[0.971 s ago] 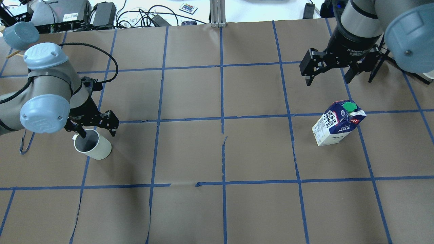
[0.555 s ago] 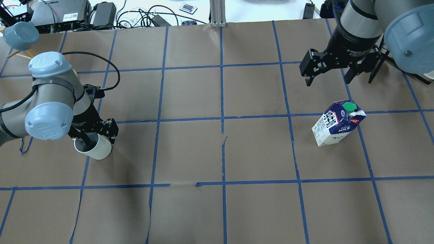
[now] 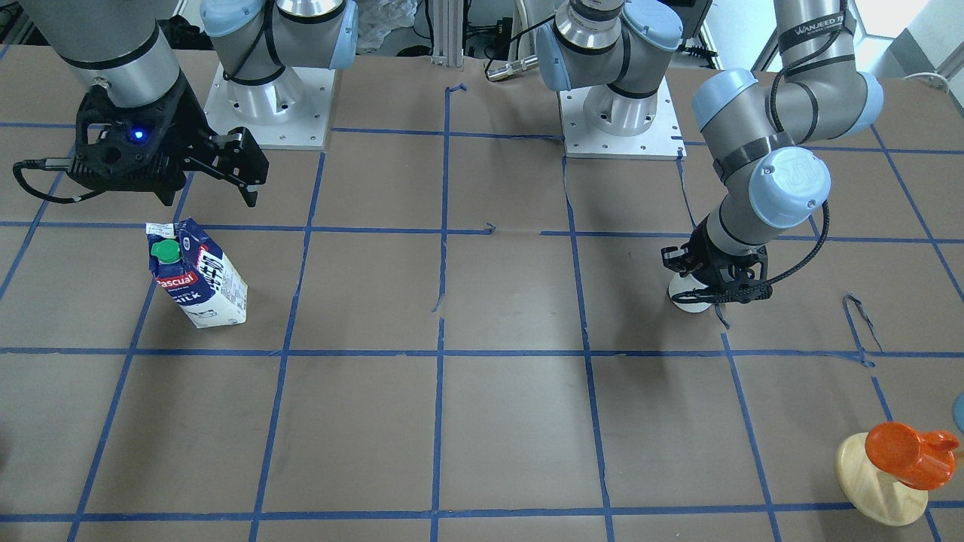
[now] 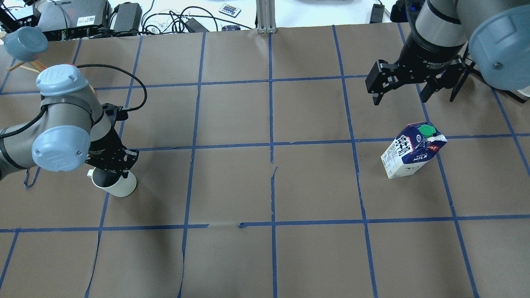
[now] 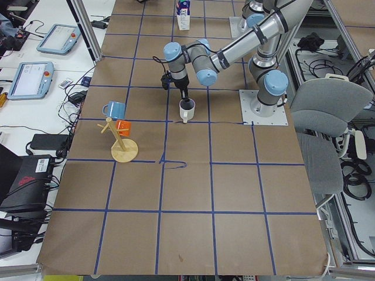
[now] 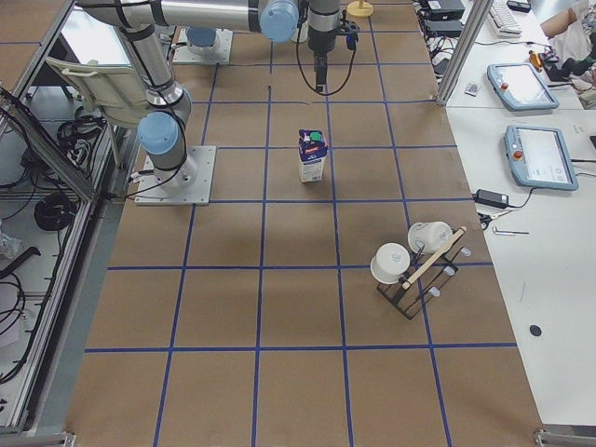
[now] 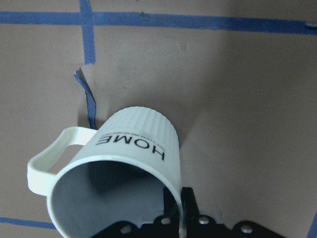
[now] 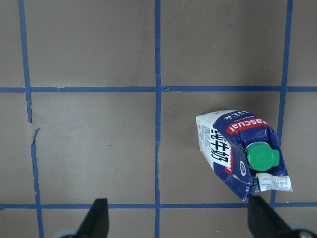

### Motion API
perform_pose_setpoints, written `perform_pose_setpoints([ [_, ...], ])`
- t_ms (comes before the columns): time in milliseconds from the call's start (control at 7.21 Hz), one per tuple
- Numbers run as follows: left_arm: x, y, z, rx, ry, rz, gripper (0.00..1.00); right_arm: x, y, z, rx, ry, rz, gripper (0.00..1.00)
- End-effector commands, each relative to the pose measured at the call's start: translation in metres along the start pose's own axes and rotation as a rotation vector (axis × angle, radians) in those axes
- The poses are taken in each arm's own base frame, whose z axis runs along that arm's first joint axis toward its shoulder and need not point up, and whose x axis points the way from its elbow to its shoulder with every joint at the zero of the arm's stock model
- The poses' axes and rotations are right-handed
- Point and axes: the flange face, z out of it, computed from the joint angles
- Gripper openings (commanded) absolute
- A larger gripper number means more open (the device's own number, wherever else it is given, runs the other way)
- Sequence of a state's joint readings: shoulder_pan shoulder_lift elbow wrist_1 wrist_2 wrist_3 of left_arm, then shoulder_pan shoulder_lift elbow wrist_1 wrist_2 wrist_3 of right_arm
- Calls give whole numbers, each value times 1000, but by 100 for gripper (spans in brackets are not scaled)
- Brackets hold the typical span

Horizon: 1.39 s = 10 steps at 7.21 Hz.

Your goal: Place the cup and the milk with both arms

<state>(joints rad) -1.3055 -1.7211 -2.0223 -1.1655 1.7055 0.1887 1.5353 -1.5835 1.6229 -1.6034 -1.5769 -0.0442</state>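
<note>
The white cup (image 4: 118,186) stands left on the table, with "HOME" on its side in the left wrist view (image 7: 130,148). My left gripper (image 4: 112,163) is shut on the cup's rim, one finger (image 7: 187,206) outside the wall and one inside. The two also show in the front view, cup (image 3: 687,299) and left gripper (image 3: 715,282). The milk (image 4: 412,151) stands upright at the right, with a green cap. My right gripper (image 4: 402,89) is open and empty, above the table beyond the milk (image 8: 237,148), apart from it.
A wooden mug tree (image 3: 885,482) with an orange and a blue cup stands at the table's left end (image 5: 120,143). A rack with white cups (image 6: 414,261) stands at the right end. Cables and devices (image 4: 124,16) lie beyond the far edge.
My left gripper's fingers have closed from open around the cup's rim to shut on it, and the cup has shifted slightly. The right arm and the milk have not moved.
</note>
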Motion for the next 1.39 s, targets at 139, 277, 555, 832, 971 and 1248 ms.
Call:
perform_pose_setpoints([
  [139, -1, 0, -2, 5, -4, -5, 0, 0, 0, 0, -1, 0, -2, 100],
  [277, 5, -1, -14, 34, -8, -6, 0, 0, 0, 0, -1, 0, 1, 100],
  [555, 36, -14, -38, 89, -14, -56, 0, 1, 0, 0, -1, 0, 0, 100],
  [832, 87, -10, -48, 114, 14, -88, 0, 0, 0, 0, -1, 0, -1, 100],
  [971, 111, -5, -49, 116, 24, -147, 0, 1, 0, 0, -1, 0, 0, 100],
  [1248, 160, -10, -62, 139, 61, -268, 0, 1, 0, 0, -2, 0, -1, 100],
])
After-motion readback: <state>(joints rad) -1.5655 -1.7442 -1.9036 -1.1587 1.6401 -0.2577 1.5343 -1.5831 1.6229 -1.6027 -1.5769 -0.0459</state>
